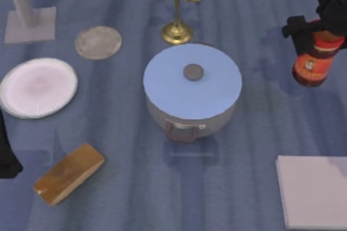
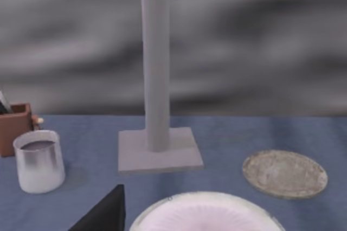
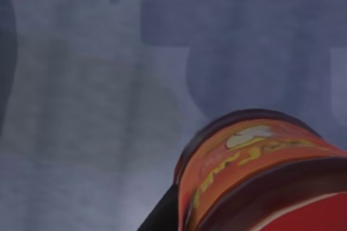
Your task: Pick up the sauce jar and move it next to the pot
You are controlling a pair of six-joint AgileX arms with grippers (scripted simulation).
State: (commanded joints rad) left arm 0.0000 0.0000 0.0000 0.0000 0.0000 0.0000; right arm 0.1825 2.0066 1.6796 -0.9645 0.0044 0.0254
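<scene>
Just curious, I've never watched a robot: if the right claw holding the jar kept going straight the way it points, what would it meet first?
Probably just the blue tabletop. The right claw points down with the jar, and its own camera shows only bare cloth beyond. How far off is unclear.

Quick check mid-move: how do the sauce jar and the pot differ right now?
The sauce jar is small, dark red with an orange label; the pot is far bigger, grey-white under a flat light-blue lid. The sauce jar is tilted in the right gripper near the table's right edge; the pot stands upright mid-table, untouched. Both are round. The left arm sits parked at the left edge.
</scene>
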